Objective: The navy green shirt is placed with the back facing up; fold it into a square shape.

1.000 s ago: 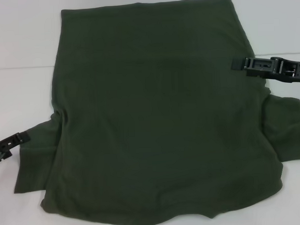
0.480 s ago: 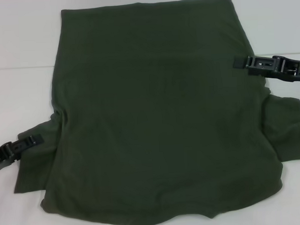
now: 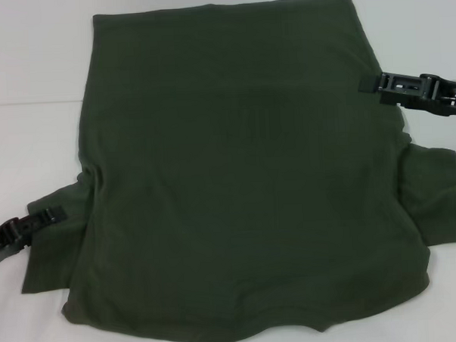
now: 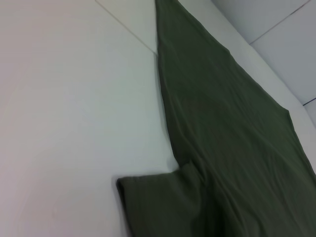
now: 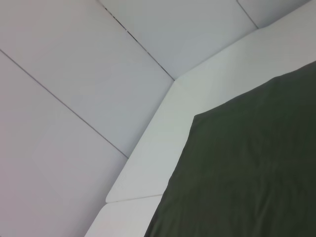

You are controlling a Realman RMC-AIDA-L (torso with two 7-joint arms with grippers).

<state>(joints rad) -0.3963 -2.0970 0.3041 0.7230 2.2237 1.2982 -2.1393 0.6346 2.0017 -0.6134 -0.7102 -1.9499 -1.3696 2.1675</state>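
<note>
Navy green shirt [image 3: 243, 178] lies flat on white worktop [image 3: 28, 89], plain side up. Left gripper [image 3: 57, 212] has advanced slightly further onto left sleeve; right gripper [image 3: 366, 83] has stayed at right edge. Jaws' state: cannot tell. Fold not begun.

White table [image 3: 35, 88], matte, evenly lit. Beyond far edge: pale panelled surface [image 5: 74, 74], thin dark seams; possibly wall, hard to tell. Seam also crosses tabletop.

Even, bright, soft light; faint shadows; all views slightly blurred.
</note>
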